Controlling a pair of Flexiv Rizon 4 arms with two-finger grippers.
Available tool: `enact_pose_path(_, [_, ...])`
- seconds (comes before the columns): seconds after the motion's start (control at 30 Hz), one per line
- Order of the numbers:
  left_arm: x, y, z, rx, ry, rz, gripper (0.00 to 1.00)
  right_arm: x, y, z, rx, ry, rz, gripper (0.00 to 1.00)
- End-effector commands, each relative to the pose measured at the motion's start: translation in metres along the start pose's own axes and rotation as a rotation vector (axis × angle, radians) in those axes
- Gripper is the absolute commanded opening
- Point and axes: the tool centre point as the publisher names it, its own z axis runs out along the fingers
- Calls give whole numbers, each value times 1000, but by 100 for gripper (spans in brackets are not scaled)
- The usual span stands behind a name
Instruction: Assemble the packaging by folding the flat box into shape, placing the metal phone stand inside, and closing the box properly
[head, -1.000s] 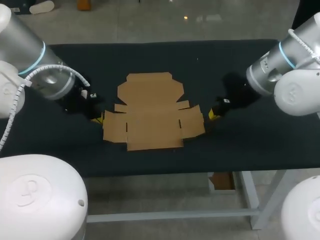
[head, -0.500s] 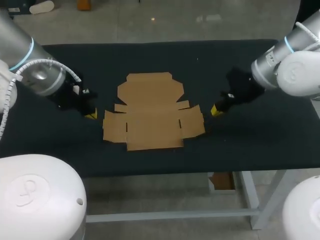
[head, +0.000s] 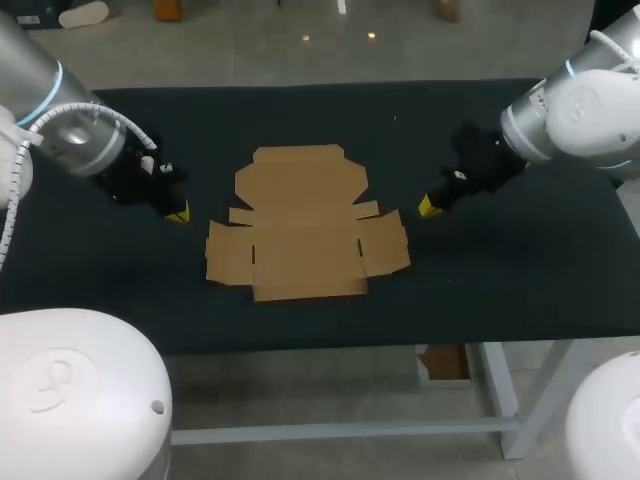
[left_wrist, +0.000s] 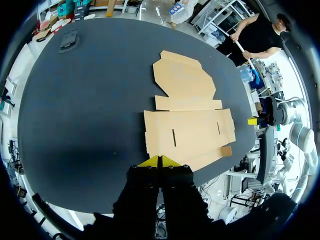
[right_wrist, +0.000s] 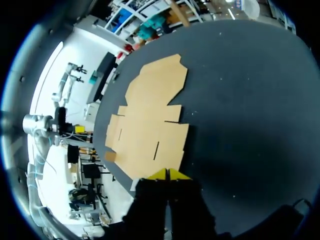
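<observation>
1. The flat box (head: 305, 225) lies unfolded on the middle of the black table (head: 500, 290). Its large lid panel points to the far side, and side flaps spread to the left and right.
2. In the head view the left gripper (head: 178, 213) is left of the box, near its left flap but apart from it. The right gripper (head: 427, 206) is just beside the far corner of the right flap and clear of the cardboard.
3. The head view shows only a single yellow patch at each gripper, so the jaw state cannot be read there.
4. The left wrist view settles it for the left gripper (left_wrist: 159, 161): the two yellow tips are clenched together with nothing between them, and the box (left_wrist: 187, 120) lies ahead of them.
5. The right wrist view shows the same for the right gripper (right_wrist: 169, 174): tips pressed together and gripping nothing, the box (right_wrist: 150, 120) just ahead.
6. Only the left wrist view shows a small dark object (left_wrist: 68, 39) lying on the table near its edge, well apart from the box.
7. Neither gripper touches the table surface
</observation>
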Motion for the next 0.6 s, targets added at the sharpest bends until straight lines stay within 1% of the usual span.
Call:
enact_pose_path(0.03, [-3,-21,11,-28,2,4,0,-9,14,4,162,55,-5,0])
enact_pose_path(0.37, [-20,-66,25,-34,5,6,0,-23,45,13,145,56,-2,0])
enact_pose_path(0.6, [-27,-86,35,-44,20,12,0,-28,63,21,150,56,2,0])
